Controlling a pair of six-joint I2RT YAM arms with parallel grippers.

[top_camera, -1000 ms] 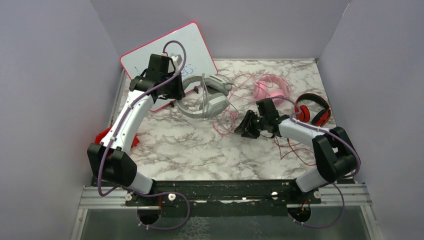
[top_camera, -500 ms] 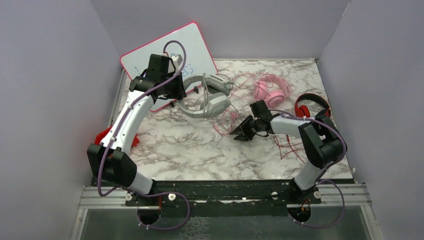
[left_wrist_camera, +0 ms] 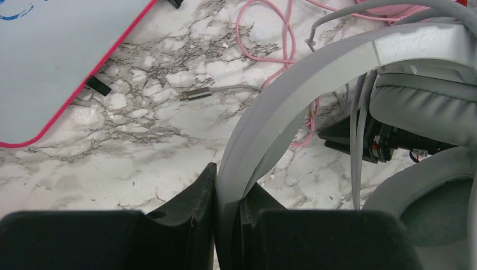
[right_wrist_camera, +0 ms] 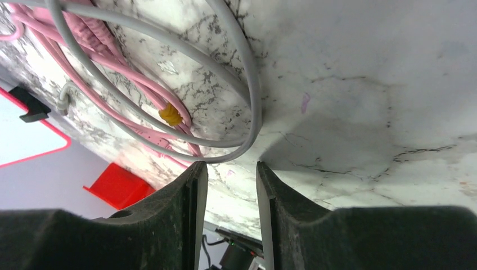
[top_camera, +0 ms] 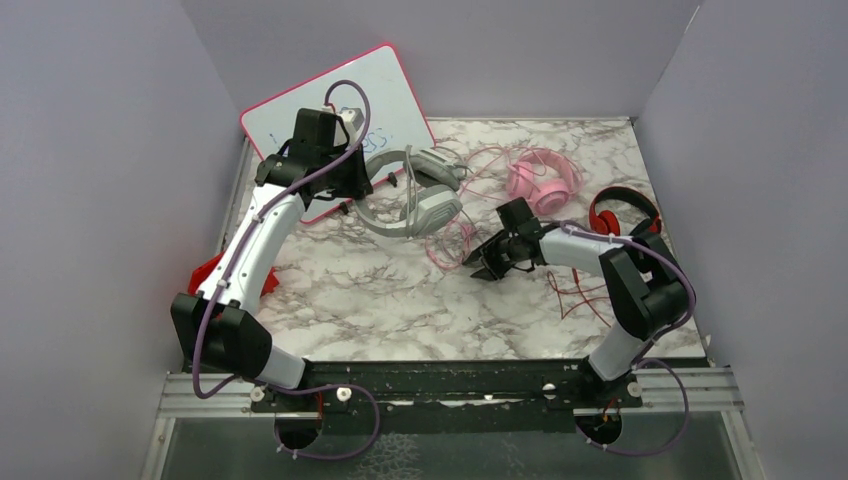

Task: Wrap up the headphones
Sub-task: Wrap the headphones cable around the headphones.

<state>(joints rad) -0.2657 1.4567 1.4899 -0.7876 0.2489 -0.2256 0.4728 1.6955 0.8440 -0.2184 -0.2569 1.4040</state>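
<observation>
From above, the left arm reaches from its base at the near left up to the far left of the white marble-patterned table [top_camera: 380,300]. Its left gripper [top_camera: 360,188] meets the headband of the large grey-and-white over-ear headphones [top_camera: 420,200], which it holds up above the table beside a pink-rimmed whiteboard [top_camera: 390,90]. The right arm folds back at the elbow and stretches leftward, with the right gripper [top_camera: 488,264] low over the table's middle. The pink over-ear headphones [top_camera: 545,185] and the smaller red-and-black headphones [top_camera: 625,215] sit at the far right among loose cables.

The left wrist view shows both black fingers [left_wrist_camera: 194,216] clenched on the grey headband [left_wrist_camera: 292,95].

In the right wrist view the jaws stand slightly apart with nothing between them. A thin grey cable [right_wrist_camera: 247,84] loops just ahead of the tips, perhaps touching them, beside a thin pink cable [right_wrist_camera: 112,84].
</observation>
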